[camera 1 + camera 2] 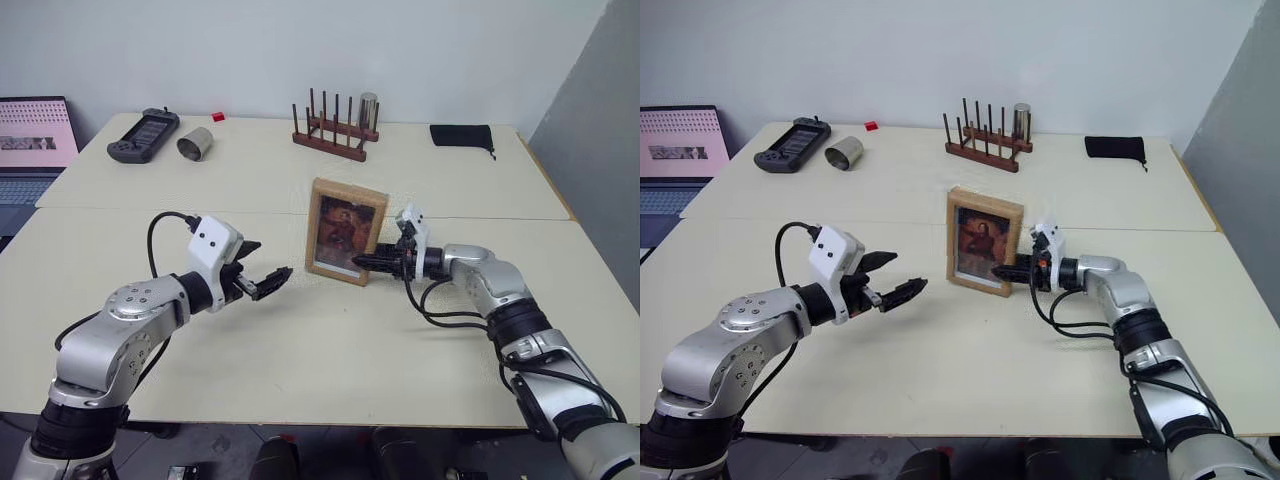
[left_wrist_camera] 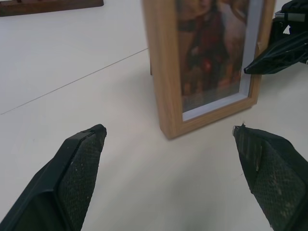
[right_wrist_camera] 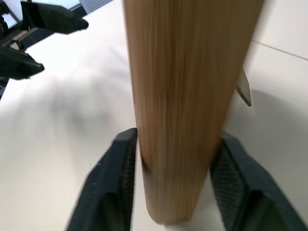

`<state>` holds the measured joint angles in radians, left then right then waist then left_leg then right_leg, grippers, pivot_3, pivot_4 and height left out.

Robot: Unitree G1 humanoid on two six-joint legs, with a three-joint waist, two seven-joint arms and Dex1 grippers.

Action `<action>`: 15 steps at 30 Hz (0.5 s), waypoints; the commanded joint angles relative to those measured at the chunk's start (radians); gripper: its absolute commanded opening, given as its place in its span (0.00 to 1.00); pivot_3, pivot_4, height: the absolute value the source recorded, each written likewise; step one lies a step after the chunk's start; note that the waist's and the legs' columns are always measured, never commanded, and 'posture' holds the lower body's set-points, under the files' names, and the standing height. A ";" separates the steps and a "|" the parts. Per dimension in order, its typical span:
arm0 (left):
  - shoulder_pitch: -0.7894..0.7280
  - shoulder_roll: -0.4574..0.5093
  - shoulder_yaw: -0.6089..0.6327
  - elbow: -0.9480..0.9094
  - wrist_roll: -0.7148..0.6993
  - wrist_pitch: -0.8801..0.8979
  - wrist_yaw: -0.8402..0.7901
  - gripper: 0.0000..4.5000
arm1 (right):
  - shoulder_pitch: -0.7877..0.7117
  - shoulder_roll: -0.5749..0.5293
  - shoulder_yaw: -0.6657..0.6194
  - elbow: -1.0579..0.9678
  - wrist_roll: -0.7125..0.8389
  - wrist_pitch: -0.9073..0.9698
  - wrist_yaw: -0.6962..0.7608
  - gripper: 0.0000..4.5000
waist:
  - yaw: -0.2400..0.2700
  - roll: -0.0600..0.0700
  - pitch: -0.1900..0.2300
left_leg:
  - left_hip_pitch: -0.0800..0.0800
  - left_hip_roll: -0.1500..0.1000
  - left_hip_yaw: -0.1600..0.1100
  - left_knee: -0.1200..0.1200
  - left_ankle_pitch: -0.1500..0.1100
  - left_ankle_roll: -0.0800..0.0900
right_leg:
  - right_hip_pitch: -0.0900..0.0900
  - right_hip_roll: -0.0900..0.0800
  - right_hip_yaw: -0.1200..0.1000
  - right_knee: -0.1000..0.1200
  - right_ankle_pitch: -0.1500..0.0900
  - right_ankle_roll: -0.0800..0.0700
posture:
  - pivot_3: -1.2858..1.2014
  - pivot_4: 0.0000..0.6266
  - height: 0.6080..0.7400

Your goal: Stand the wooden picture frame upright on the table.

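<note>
The wooden picture frame (image 1: 346, 232) stands upright near the middle of the table (image 1: 300, 340), its reddish picture facing me. My right gripper (image 1: 358, 263) reaches in level from the right at the frame's lower right corner. In the right wrist view its fingers (image 3: 120, 163) straddle the frame's side edge (image 3: 187, 96) with slim gaps, so it is open. My left gripper (image 1: 274, 258) hovers open to the left of the frame, a short way off and holding nothing. The left wrist view shows its wide-spread fingertips (image 2: 86, 154) in front of the frame (image 2: 207, 62).
At the back of the table stand a dark wooden peg rack (image 1: 335, 135) with a metal cylinder (image 1: 368, 110), a metal cup (image 1: 195, 143) on its side, a black controller (image 1: 145, 135) and a black pouch (image 1: 462, 135). A laptop (image 1: 30, 145) sits at far left.
</note>
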<state>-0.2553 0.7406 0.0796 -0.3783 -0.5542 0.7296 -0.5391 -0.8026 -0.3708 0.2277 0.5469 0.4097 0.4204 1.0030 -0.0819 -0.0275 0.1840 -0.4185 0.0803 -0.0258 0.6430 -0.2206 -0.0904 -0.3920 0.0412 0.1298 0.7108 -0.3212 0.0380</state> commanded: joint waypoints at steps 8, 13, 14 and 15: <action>-0.023 -0.034 0.003 0.028 0.041 -0.024 -0.034 1.00 | 0.088 -0.050 -0.060 -0.131 -0.070 0.003 -0.029 1.00 | 0.000 0.000 0.000 | 0.000 0.000 0.000 0.000 0.000 0.000 | 0.000 0.000 -0.001 0.000 0.000 0.000 | 0.52 0.24 1.00; -0.018 -0.028 0.043 0.079 0.049 -0.014 -0.037 1.00 | 0.255 -0.162 -0.134 -0.369 -0.092 -0.025 -0.081 1.00 | 0.006 0.000 0.000 | -0.002 0.000 -0.001 0.000 0.000 0.000 | 0.000 0.000 -0.001 -0.002 0.000 0.000 | 0.52 0.24 1.00; -0.020 -0.024 0.054 0.089 0.047 -0.011 -0.041 1.00 | 0.290 -0.175 -0.161 -0.424 -0.081 -0.024 -0.093 1.00 | 0.006 0.000 0.000 | -0.002 0.000 -0.001 0.000 0.000 0.000 | 0.000 0.000 -0.001 -0.002 -0.001 0.001 | 0.52 0.24 1.00; -0.020 -0.017 0.065 0.099 0.046 -0.012 -0.049 1.00 | 0.326 -0.189 -0.185 -0.488 -0.068 -0.015 -0.102 1.00 | 0.007 0.001 0.000 | -0.002 0.000 -0.001 0.000 0.000 0.000 | 0.000 0.000 -0.002 -0.002 -0.001 0.001 | 0.52 0.24 1.00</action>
<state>-0.2691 0.7066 0.0928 -0.2775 -0.5062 0.7203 -0.5809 -0.5004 -0.5383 0.1066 0.1903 0.3103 0.4195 0.9185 -0.0747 -0.0268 0.1844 -0.4202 0.0803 -0.0267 0.6427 -0.2207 -0.0905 -0.3917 0.0408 0.1281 0.7090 -0.3219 0.0387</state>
